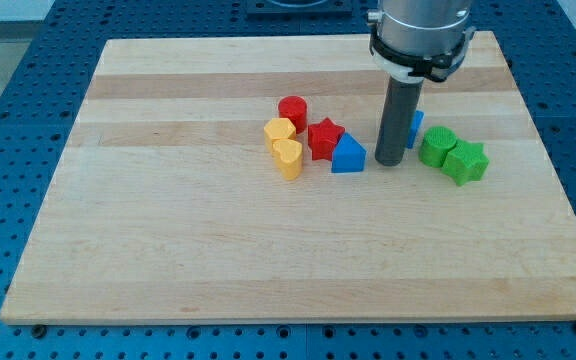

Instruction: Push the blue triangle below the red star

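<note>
Board: pale wooden board (218,250) on a blue perforated bench; all the blocks sit in its upper right part, nearer the top edge than the bottom.
Yellow blocks: two rounded yellow blocks (284,146), touching, one just below the other, leftmost of the cluster.
Red cylinder: red cylinder (292,110), just above the yellow pair.
Red star: red star (325,138), right of the yellow blocks.
Blue triangle: blue triangle (348,154), touching the star's lower right side, beside it rather than under it.
Tool: my tip (389,163), a bare rod holding nothing, stands just right of the blue triangle with a narrow gap.
Blue block: second blue block (417,128), mostly hidden behind the rod; shape unclear.
Green blocks: green blocks (452,153), two touching, nearest the right edge; the right one looks star-shaped.
</note>
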